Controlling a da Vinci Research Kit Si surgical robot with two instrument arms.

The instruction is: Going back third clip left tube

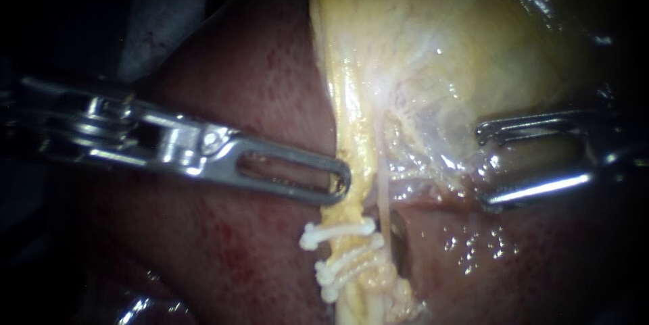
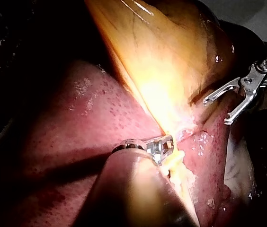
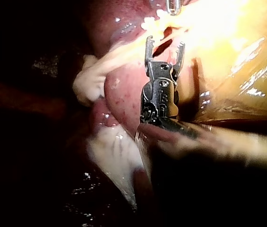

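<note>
L instr. (image 1: 341,180), 9 o'clock, touching left tube (image 1: 353,129), grip unclear; R instr. (image 1: 480,166), 3 o'clock, jaws gaping, empty

Gallbladder (image 1: 439,34) sits up top, with the liver (image 1: 257,82) behind it and spreading out on both sides lower down. Two tubes drop from it side by side, the left tube (image 1: 353,156) and the right tube (image 1: 383,193) just beside it. The left instrument (image 1: 337,180) comes in from the left, tip touching the left tube. Right under that tip, three clips (image 1: 351,257) are stacked across the left tube. The right instrument (image 1: 483,163) sits off to the right, clear of both tubes, jaws apart and facing them.
</note>
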